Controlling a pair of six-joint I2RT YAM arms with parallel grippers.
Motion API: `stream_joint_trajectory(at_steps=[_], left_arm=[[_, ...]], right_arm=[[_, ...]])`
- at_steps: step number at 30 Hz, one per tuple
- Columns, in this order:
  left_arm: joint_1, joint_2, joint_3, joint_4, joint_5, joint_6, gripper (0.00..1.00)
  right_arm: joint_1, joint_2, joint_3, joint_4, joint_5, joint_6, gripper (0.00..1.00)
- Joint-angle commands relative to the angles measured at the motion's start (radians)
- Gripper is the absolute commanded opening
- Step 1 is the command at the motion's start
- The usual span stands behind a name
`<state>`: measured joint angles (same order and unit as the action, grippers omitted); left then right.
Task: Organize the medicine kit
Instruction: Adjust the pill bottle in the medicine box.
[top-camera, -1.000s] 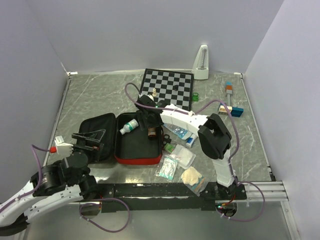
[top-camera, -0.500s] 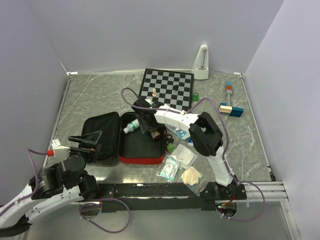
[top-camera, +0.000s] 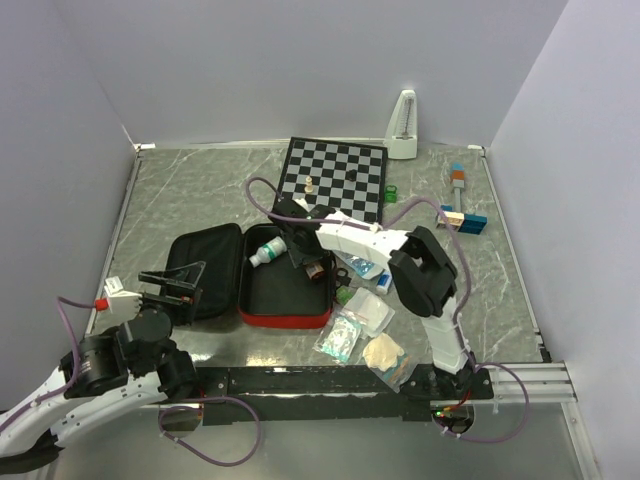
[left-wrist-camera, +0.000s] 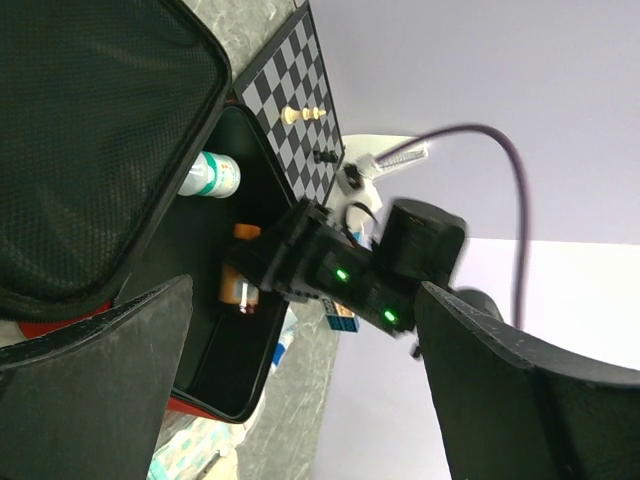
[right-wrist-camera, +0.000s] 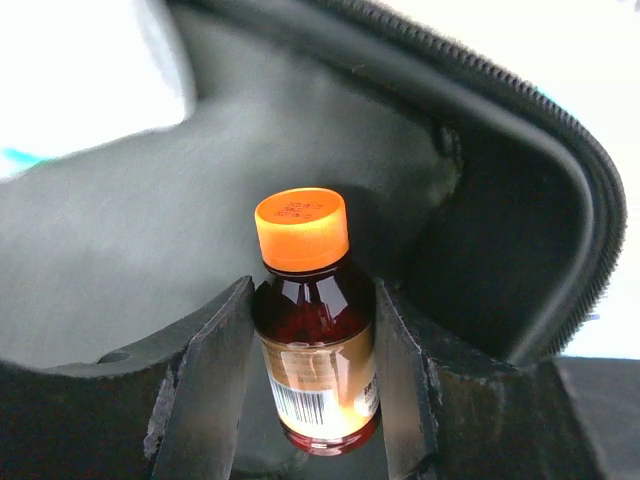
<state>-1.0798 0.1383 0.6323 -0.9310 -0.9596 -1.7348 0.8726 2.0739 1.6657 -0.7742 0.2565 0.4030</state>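
Inside the medicine kit (top-camera: 285, 320), close to its right wall, my right gripper (right-wrist-camera: 312, 290) has its two fingers pressed against the sides of a brown bottle (right-wrist-camera: 315, 350) that lies on the black lining. That bottle has an orange cap with raised lettering too small for me to read. Its pale label carries a barcode, and the print beside the bars is blurred. Toward the far left corner of the same half lies a white bottle (top-camera: 266, 252) with a green band; I cannot read its label either. So I count two bottles in the kit, one brown and one white.

The kit lies open and flat in the middle of the table (top-camera: 200, 190), its red edge toward me. Its lid is spread out to the left, showing a black mesh pocket.

My left gripper (left-wrist-camera: 305, 290) hangs over the near part of that lid with its fingers spread wide, holding nothing.

Behind the kit sits one chessboard (top-camera: 345, 170), black and white, with one pale and one dark chess piece (left-wrist-camera: 303, 113) standing side by side on it. To the near right of the kit I make out three packets (top-camera: 345, 335): one clear with teal print, one white, one tan. None of their writing is legible from here, and the small things under my right arm are too tangled to count.
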Motion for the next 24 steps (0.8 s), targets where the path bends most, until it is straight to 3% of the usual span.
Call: stream_joint_trajectory(at_steps=[1, 9, 13, 24], left_arm=[[-0.003, 0.021, 0.012, 0.032, -0.018, 0.034, 0.96], [-0.003, 0.050, -0.005, 0.078, -0.007, 0.058, 0.96], [-0.003, 0.063, 0.004, 0.063, -0.005, 0.054, 0.96], [-0.003, 0.014, 0.009, -0.006, 0.002, 0.018, 0.96]], right_arm=[[0.049, -0.221, -0.096, 0.106, -0.043, -0.211, 0.29], [0.146, -0.203, -0.141, 0.159, -0.220, -0.439, 0.27], [0.193, -0.141, -0.159, 0.205, -0.189, -0.506, 0.27], [0.183, -0.029, -0.112, 0.360, -0.135, -0.610, 0.31]])
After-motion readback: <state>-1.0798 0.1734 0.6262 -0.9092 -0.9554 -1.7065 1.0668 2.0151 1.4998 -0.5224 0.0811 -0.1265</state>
